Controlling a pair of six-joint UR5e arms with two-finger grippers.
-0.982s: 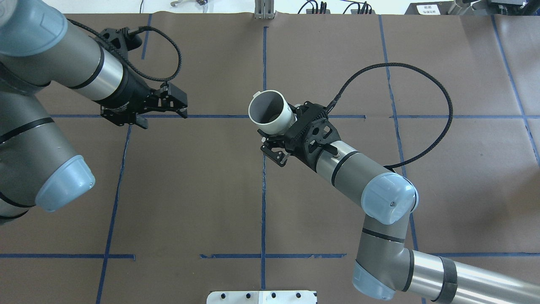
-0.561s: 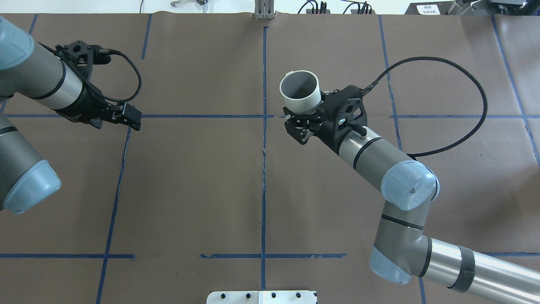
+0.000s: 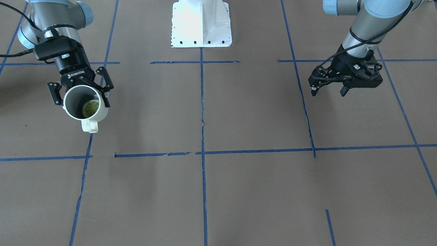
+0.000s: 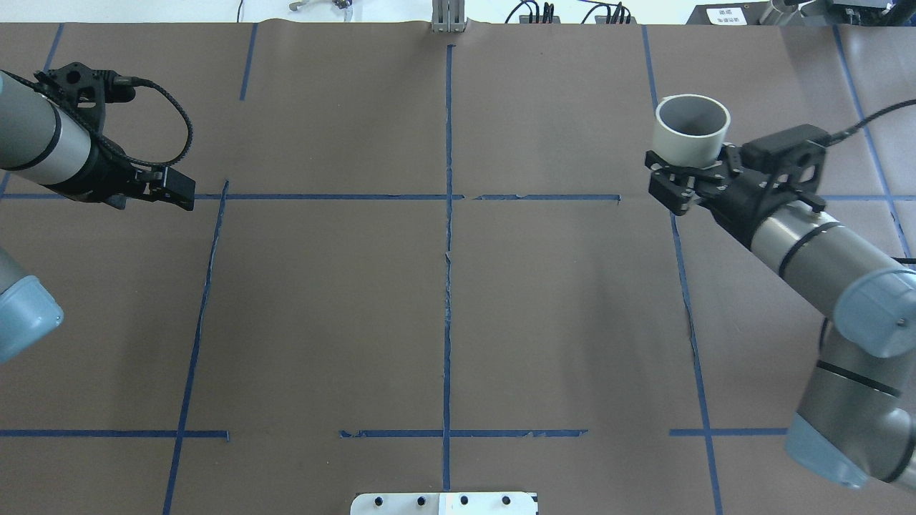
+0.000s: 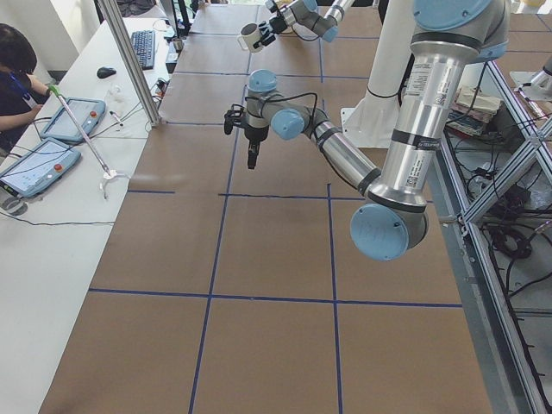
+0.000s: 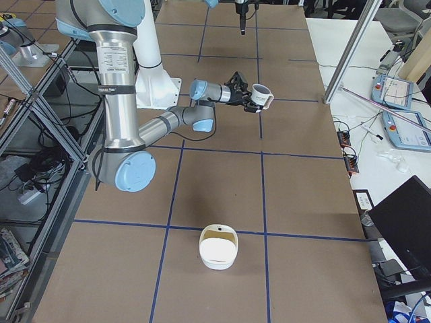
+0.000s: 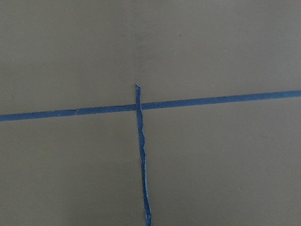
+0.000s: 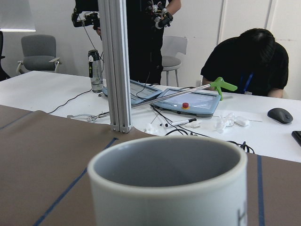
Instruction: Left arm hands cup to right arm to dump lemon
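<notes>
The white cup [image 3: 72,111] is gripped at its sides by my right gripper [image 3: 81,96], mouth up, above the table on my right side. The yellow-green lemon [image 3: 90,108] lies inside it. The cup's handle [image 3: 89,127] points away from the wrist. The cup also shows in the overhead view [image 4: 693,131], the exterior right view [image 6: 261,96] and the right wrist view [image 8: 167,188]. My left gripper [image 3: 327,91] is open and empty, far off on my left side [image 4: 172,192]. The left wrist view shows only table and tape.
The brown table [image 4: 444,300] carries a grid of blue tape lines. A white bowl-like container [image 6: 217,246] sits on it near the end on my right. The white robot base plate [image 3: 201,24] is at the near edge. Operators and tablets [image 5: 34,164] are beyond the far edge.
My right arm has carried the cup from the table's middle out to the right. My left arm has drawn back further to the left, its gripper empty.
</notes>
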